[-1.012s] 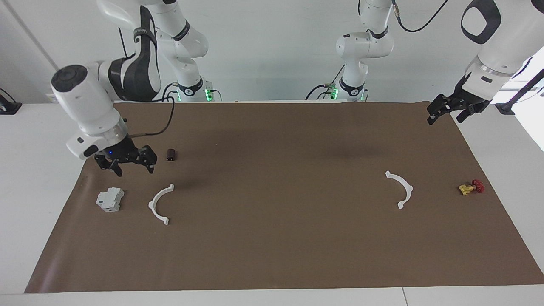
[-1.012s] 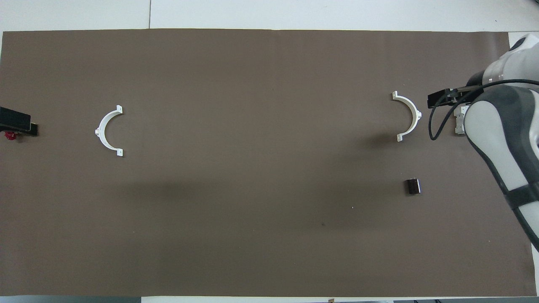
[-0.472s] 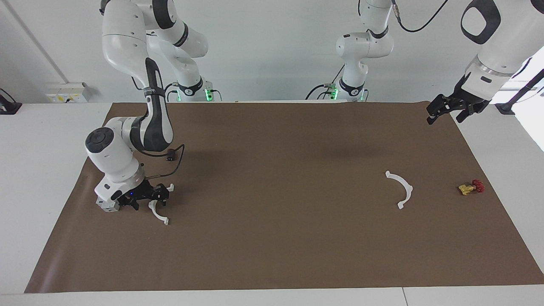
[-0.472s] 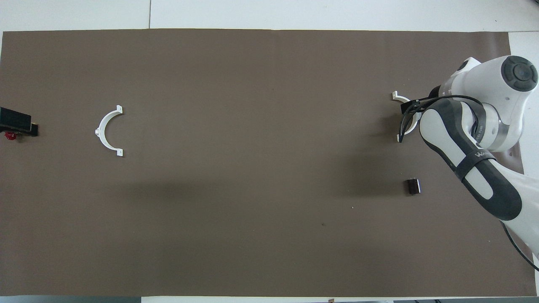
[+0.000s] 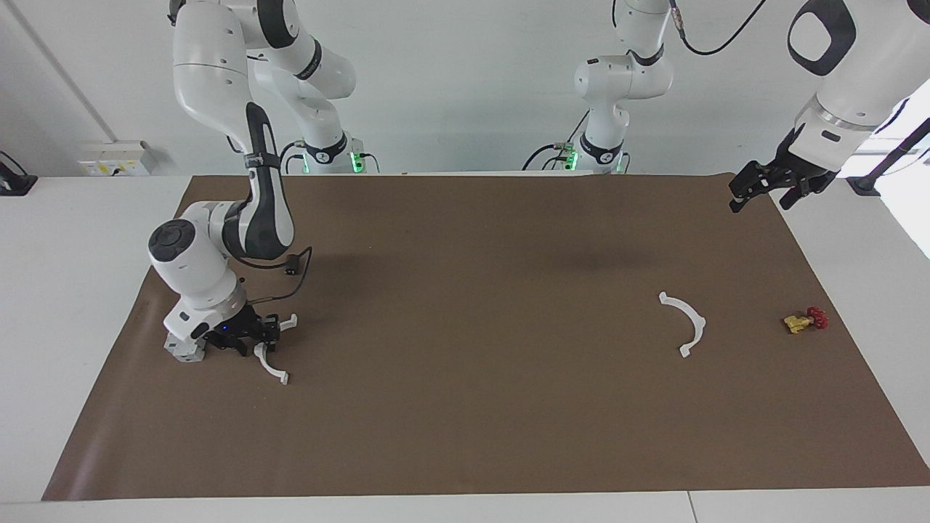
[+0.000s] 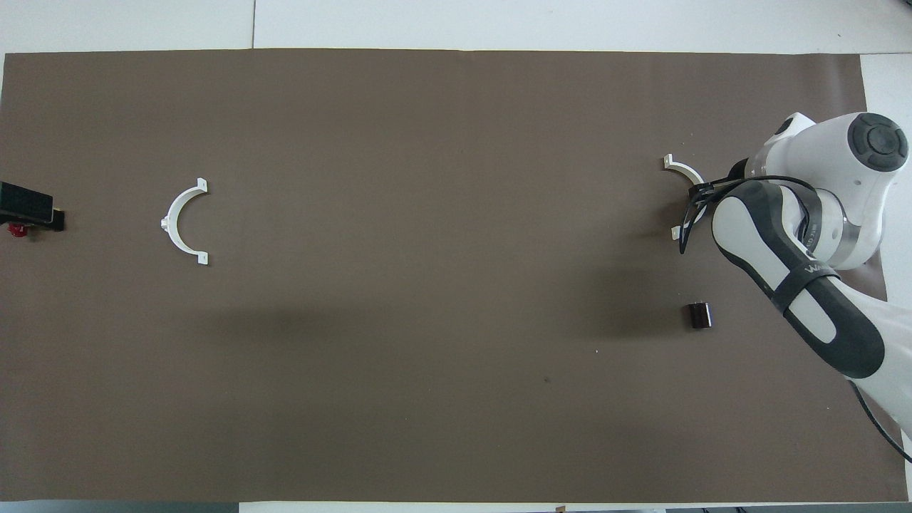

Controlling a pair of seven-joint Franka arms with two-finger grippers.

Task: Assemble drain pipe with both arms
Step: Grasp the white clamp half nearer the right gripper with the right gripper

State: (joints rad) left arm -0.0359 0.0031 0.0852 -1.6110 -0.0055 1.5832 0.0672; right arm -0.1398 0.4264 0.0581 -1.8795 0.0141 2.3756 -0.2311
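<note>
The drain pipe lies as two separate white half-rings on the brown mat (image 5: 465, 436). One half-ring (image 5: 270, 370) (image 6: 680, 168) is at the right arm's end of the table. My right gripper (image 5: 251, 340) is down on the mat, closing on the middle of this arc; both end tabs stick out past it. In the overhead view the right arm covers only the middle of that arc. The other half-ring (image 5: 690, 319) (image 6: 174, 224) lies alone toward the left arm's end. My left gripper (image 5: 770, 192) (image 6: 28, 206) hangs open above the mat's edge at that end and waits.
A grey blocky part (image 5: 180, 350) sits right beside the right gripper, toward the mat's edge. A small dark cylinder (image 6: 699, 315) lies nearer to the robots than the arc at the right gripper. A yellow valve with a red handle (image 5: 803, 319) rests near the mat's edge at the left arm's end.
The right arm came down from above the mat onto the near half-ring, and its fingers began to draw together on the arc. The arc has not shifted. The left arm stayed still.
</note>
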